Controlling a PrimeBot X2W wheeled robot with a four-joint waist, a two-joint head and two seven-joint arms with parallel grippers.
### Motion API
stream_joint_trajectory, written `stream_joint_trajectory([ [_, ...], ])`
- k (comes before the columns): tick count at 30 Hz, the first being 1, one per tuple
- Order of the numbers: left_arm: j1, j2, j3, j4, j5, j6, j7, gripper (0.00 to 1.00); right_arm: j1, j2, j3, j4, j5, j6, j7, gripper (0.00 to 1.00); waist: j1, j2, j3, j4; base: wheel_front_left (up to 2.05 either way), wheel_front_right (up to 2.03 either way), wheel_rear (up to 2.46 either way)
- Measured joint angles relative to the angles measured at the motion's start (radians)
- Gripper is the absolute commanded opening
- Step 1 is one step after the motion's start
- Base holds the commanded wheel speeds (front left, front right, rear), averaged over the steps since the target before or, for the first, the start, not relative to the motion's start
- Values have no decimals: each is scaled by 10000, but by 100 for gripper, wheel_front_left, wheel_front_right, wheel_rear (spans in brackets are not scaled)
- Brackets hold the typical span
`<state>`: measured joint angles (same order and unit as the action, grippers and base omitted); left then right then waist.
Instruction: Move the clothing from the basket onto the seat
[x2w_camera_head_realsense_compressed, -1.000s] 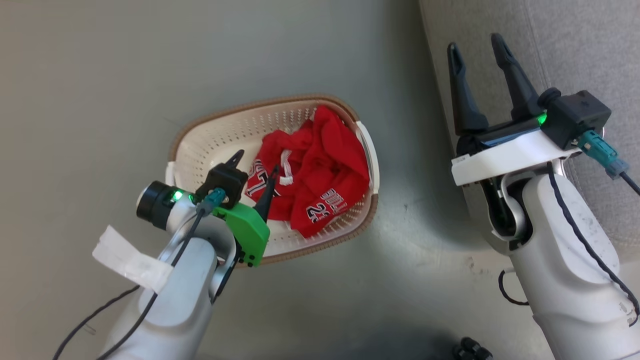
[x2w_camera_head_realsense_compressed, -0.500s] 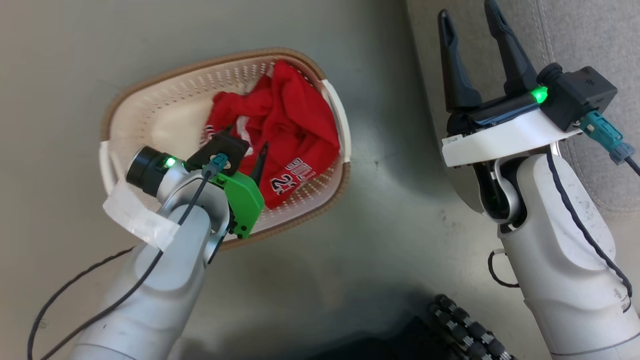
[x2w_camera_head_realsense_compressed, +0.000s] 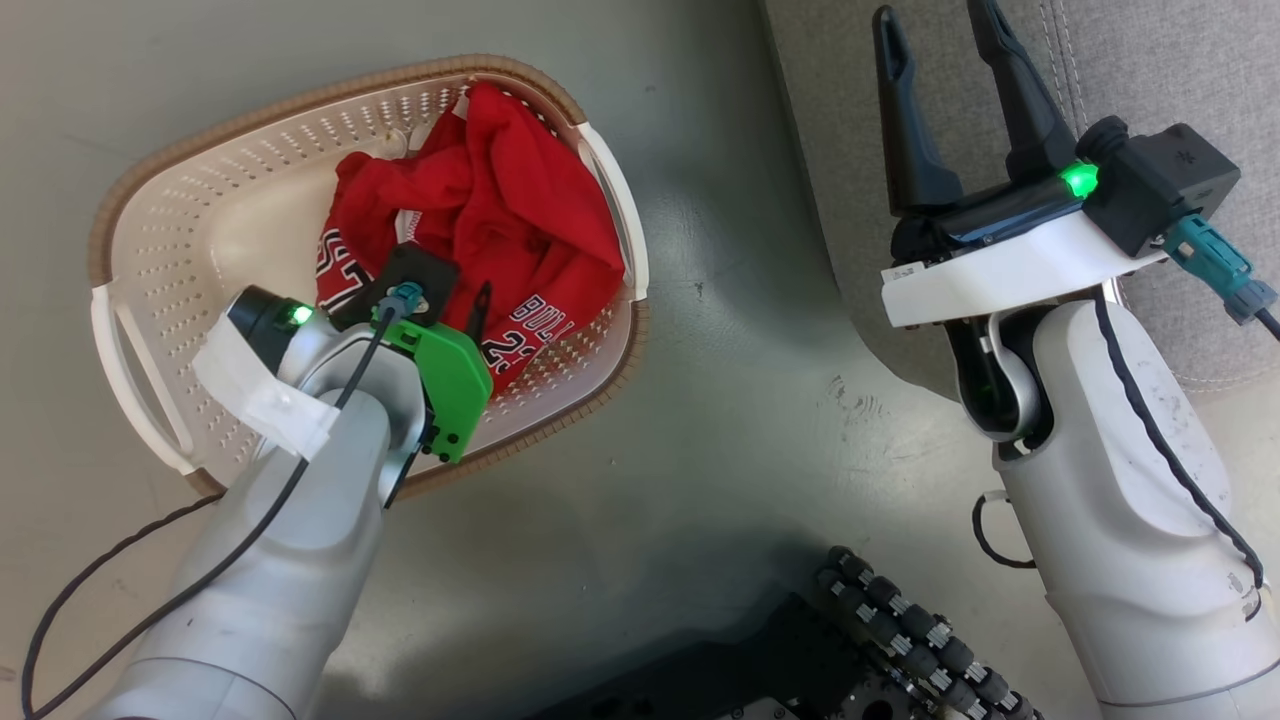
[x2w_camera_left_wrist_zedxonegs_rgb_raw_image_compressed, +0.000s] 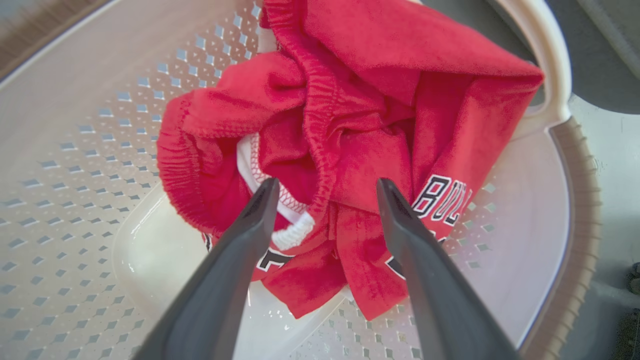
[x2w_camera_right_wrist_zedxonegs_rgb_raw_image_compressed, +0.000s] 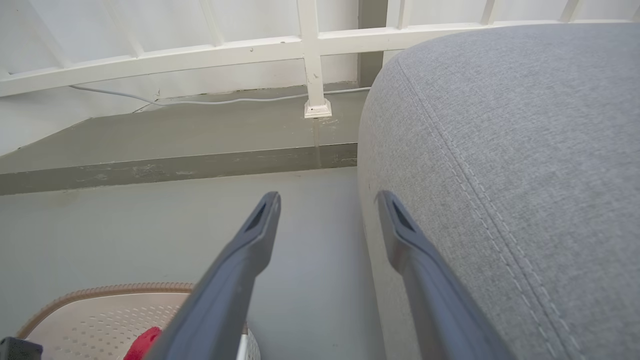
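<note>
Both pincers are gaping open: left pincer (x2w_camera_left_wrist_zedxonegs_rgb_raw_image_compressed: 326, 182) hanging over red lettered clothing (x2w_camera_left_wrist_zedxonegs_rgb_raw_image_compressed: 380, 100) in the cream holed plastic basket (x2w_camera_head_realsense_compressed: 200, 130), maybe touching; right pincer (x2w_camera_right_wrist_zedxonegs_rgb_raw_image_compressed: 328, 195) hovering beside the grey fabric seat (x2w_camera_right_wrist_zedxonegs_rgb_raw_image_compressed: 500, 125).

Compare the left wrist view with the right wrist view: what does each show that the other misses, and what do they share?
Left wrist, not right: the open left claw over the white drawstring and BULLS lettering. Right wrist, not left: the open right claw, a white railing. Shared: the basket, red clothing and grey seat.
</note>
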<state>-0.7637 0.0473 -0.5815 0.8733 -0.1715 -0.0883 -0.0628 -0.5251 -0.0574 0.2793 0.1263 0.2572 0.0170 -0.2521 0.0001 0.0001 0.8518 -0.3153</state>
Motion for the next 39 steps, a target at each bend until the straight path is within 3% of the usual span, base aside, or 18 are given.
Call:
stream_joint_trajectory([
  [7, -258, 0, 123, 754, -2, 222, 198, 100, -4, 17, 54, -234, 6, 50, -27, 100, 0, 0, 89, -62, 0, 0, 0],
  [8, -302, -2, 153, 878, -2, 261, 251, 45, -4, 17, 58, -242, 6, 50, -27, 100, 0, 0, 96, -68, 0, 0, 0],
  [9, -335, -2, 165, 947, 2, 345, 284, 9, -4, 17, 59, -247, 6, 61, -27, 100, -1, 0, 101, -73, 0, 0, 0],
  [10, -380, 0, 161, 1022, 2, 370, 320, 0, -4, 17, 63, -251, 6, 82, -27, 100, -1, 0, 105, -78, 0, 0, 0],
  [29, -766, -19, -144, 1829, -27, 230, 255, 0, -4, 21, -92, -190, 13, 81, -27, 100, -1, 0, -172, 112, 0, 0, 0],
  [39, -666, -38, -640, 849, -1141, -140, -688, 0, 12, 6, -230, 399, -313, 184, -27, 100, -1, 0, -978, 695, 0, 0, 0],
])
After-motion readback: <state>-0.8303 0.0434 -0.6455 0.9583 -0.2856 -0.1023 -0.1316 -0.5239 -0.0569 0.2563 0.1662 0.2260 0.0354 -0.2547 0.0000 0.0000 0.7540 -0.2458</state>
